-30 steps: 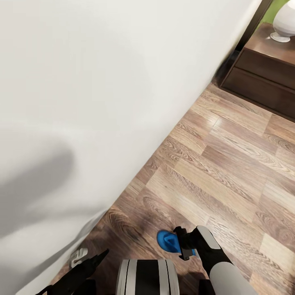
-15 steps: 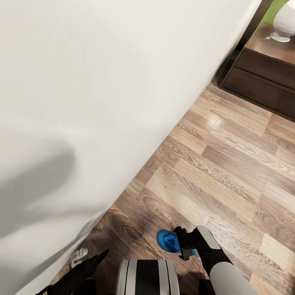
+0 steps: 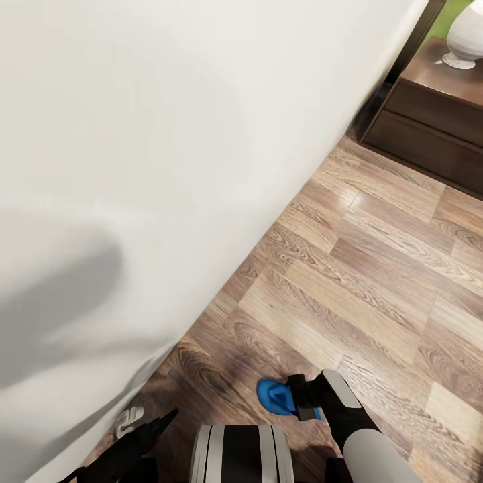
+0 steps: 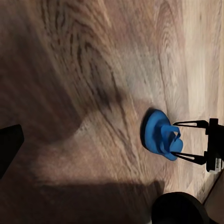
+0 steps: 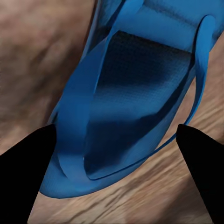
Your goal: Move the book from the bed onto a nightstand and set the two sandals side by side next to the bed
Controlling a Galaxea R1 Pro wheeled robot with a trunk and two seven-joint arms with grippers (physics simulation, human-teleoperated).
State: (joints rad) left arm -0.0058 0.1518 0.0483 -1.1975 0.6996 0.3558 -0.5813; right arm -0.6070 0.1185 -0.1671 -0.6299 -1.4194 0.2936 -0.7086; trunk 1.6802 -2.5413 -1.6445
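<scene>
Right wrist view shows your right gripper spread wide, fingers either side of the flat bright blue sandal on the wood-plank floor beside the pale mattress, nothing held, so closing looks next.

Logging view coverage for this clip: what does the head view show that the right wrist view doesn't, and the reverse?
Head view alone: the pale mattress, the dark wooden cabinet with a white vase on it, the left arm and the robot's trunk.

Right wrist view alone: the sandal's dark textured footbed and its straps close up, with the black fingers spread either side of it.

Both: one blue sandal at the right gripper, over the wood-plank floor.
</scene>
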